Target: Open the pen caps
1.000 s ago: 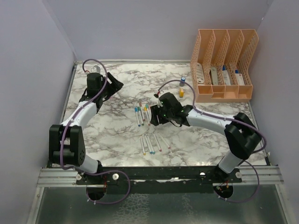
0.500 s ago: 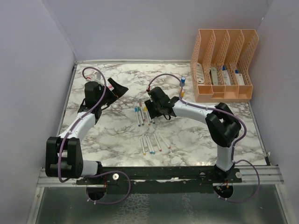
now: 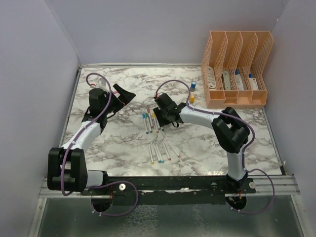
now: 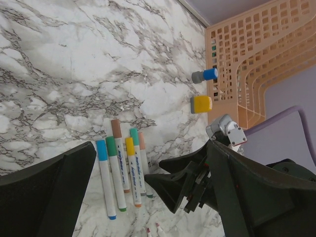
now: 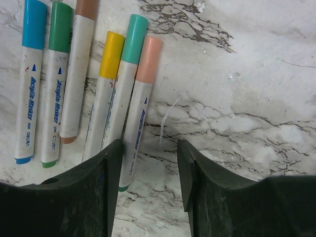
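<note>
The right gripper (image 5: 149,148) hangs low over the upper row of pens (image 5: 79,74), its jaws parted and clamping nothing. The right wrist view shows the detail: 6 pens lie side by side with their pen caps (image 5: 111,47) all on and pointing to 12 o'clock, in blue, green, brown, yellow, teal and peach. The 2 fingers (image 5: 106,192) straddle the barrel of the peach-capped one, and contact cannot be judged. The top view shows a lower row of pens (image 3: 160,150) at 6 o'clock from the first, their ends too small to read. It also places the left gripper (image 3: 124,95) well apart, at 10 o'clock from the pens, above the marble table (image 3: 118,138). The left wrist view shows that gripper's jaws spread wide and empty. It looks across to the same 6 pens, with the right gripper's black body just beside them at 3 o'clock. A blue-topped bottle (image 4: 205,75) and a yellow bottle (image 4: 201,104) stand near the peach rack (image 4: 247,59).
</note>
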`<state>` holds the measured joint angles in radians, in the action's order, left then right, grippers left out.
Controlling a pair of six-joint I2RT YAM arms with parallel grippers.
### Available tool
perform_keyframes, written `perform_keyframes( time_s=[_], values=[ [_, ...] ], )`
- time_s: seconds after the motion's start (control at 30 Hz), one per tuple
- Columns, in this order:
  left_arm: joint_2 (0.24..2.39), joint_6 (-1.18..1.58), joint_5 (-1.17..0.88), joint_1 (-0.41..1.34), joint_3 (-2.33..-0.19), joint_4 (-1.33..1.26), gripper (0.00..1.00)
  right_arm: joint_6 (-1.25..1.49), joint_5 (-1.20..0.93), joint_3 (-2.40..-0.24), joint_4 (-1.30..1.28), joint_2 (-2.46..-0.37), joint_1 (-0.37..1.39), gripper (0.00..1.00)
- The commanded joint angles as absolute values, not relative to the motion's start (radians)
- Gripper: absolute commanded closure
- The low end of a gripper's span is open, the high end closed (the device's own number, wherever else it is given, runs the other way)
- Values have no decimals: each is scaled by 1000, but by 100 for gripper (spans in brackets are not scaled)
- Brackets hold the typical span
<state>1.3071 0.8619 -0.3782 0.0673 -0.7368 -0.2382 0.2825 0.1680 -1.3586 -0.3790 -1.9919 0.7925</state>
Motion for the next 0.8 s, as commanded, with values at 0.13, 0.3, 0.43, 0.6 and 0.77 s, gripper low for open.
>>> perform_keyframes(
  time_s=[0.13,0.3,0.43,0.6,0.77],
  values=[
    [1291,870,-398,66,-723,-276,1,281,181,-1390,-385,-2027,792,55],
    [1298,873,-397,66,-720,-278,1,284,173,-1398,-395,-2046,792,57],
    [1300,874,-394,66,-721,-278,1,290,162,-1401,-403,-2058,791,64],
    [1298,863,-384,69,-729,-265,1,305,136,-1412,-421,-2074,784,76],
    [1298,861,-361,84,-740,-249,2,313,83,-1400,-408,-2077,743,90]
  ],
)
